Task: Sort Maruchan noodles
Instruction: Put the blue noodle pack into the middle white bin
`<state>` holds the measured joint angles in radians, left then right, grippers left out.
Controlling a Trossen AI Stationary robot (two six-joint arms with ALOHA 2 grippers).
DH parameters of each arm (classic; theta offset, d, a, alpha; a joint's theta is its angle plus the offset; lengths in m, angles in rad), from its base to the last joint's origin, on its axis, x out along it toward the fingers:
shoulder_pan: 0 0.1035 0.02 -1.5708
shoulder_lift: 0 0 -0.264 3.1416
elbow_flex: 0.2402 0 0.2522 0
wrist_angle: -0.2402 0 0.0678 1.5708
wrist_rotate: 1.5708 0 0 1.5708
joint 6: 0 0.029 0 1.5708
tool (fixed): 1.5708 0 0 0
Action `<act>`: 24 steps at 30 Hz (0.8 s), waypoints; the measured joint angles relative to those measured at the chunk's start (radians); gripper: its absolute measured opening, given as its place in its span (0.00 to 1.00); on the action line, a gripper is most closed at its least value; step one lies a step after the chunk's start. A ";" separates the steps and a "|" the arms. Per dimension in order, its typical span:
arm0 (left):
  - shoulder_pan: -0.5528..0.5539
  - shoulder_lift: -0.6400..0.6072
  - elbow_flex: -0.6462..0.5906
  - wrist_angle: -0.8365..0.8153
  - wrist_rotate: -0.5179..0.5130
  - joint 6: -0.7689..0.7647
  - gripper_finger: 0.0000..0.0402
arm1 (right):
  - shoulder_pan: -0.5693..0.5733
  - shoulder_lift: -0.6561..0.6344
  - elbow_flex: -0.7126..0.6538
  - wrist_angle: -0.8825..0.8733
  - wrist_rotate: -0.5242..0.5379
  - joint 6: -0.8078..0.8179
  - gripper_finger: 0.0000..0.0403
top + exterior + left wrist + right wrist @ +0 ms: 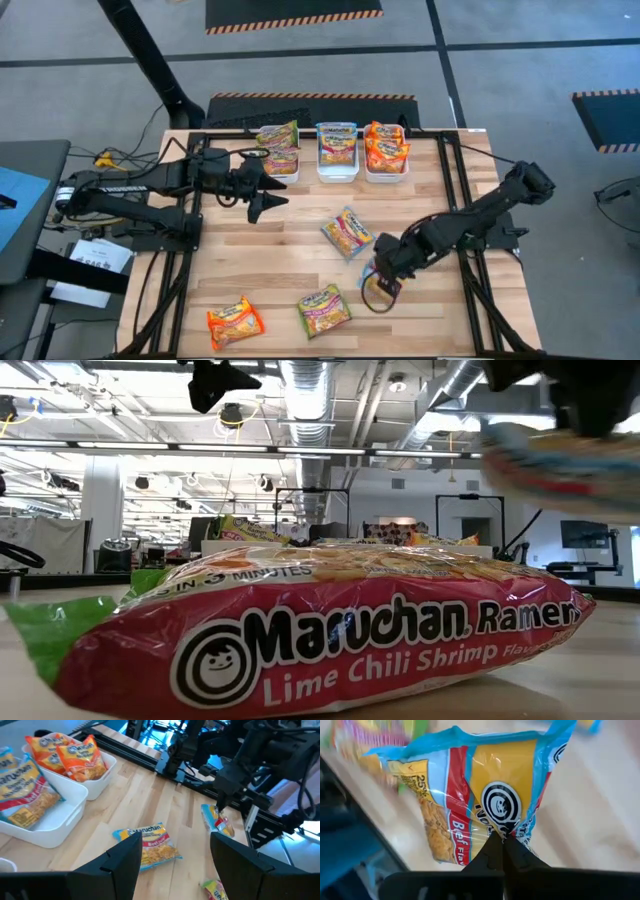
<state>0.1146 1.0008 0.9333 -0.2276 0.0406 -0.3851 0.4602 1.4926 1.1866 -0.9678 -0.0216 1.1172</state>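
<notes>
We look down on a wooden worktop (300,270) with two dark robot arms. Along its far edge stand three white bins: the left bin (290,176) holds green-edged Maruchan packets (278,135), the middle bin (337,172) blue-edged beef packets (337,142), the right bin (385,176) orange packets (386,147).

The right pincer (503,838) is pinched tight on the corner of a blue-edged beef packet (475,790). This held packet hangs below the pincer, lifted off the wood, toward the near right of the worktop. Its long axis runs roughly downward from the pinched corner.

From that pincer, the middle bin lies toward the far edge and somewhat to the left, well apart. We judge that the coming move is a carry in that direction. The hanging packet will need to clear the bin's near wall before release.

The left pincer (268,198) hovers near the left bin with its fingers spread wide, holding nothing.

Three packets lie loose on the wood. A second blue-edged packet (348,232) lies mid-worktop, between the two pincers, angled diagonally. A green-edged lime chili shrimp packet (324,309) and an orange packet (235,322) lie near the front edge. The left arm is nearer the orange one.
</notes>
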 joint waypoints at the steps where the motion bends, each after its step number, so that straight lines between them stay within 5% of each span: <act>1: 0.007 0.000 0.000 0.000 0.000 0.000 0.55 | -0.016 -0.009 0.000 0.001 0.016 -0.008 0.00; 9: 0.081 0.000 0.000 0.000 0.000 -0.008 0.55 | -0.195 -0.072 0.001 0.055 0.104 -0.175 0.00; 24: 0.201 0.000 0.000 0.000 -0.019 0.007 0.55 | -0.661 -0.080 0.041 0.285 0.111 -0.722 0.00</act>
<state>0.3156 1.0010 0.9333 -0.2276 0.0220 -0.3780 -0.2008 1.4124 1.2272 -0.6824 0.0895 0.3953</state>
